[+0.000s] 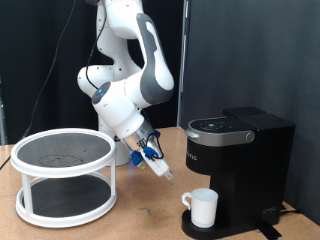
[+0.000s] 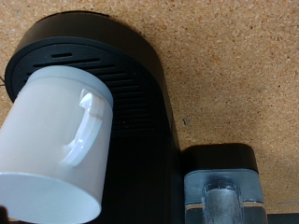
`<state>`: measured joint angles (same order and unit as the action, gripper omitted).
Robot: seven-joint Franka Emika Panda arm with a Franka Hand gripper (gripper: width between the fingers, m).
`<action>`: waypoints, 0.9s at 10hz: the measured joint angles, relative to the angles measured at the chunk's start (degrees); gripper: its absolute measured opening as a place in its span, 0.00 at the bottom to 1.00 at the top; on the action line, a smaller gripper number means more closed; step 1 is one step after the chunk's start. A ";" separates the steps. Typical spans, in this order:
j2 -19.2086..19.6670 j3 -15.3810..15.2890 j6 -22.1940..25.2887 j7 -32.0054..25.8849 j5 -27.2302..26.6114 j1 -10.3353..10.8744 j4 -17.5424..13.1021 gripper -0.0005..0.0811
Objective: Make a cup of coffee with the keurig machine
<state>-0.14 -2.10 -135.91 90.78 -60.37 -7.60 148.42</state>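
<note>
The black keurig machine stands on the wooden table at the exterior view's right, with its lid down. The white cup stands on its drip tray under the spout, handle towards the exterior view's left. My gripper hangs in the air to the left of the machine and above the cup, tilted down towards it, touching neither. Nothing shows between its fingers. In the wrist view the cup sits on the round black drip tray, with the machine's body beside it. The fingers do not show there.
A white two-tier round stand with dark shelves stands at the exterior view's left. The arm's base is behind it. A black curtain hangs at the back. Bare wooden table lies between the stand and the machine.
</note>
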 joint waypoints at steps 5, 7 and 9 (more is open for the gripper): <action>-5.62 -0.22 4.80 -4.49 -8.05 0.03 6.68 0.91; -10.70 -0.24 4.84 -4.84 -18.44 0.25 9.81 0.91; -15.27 1.33 11.67 -0.27 -17.82 -0.28 11.28 0.91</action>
<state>-15.41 -0.77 -124.24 90.51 -78.19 -7.89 159.70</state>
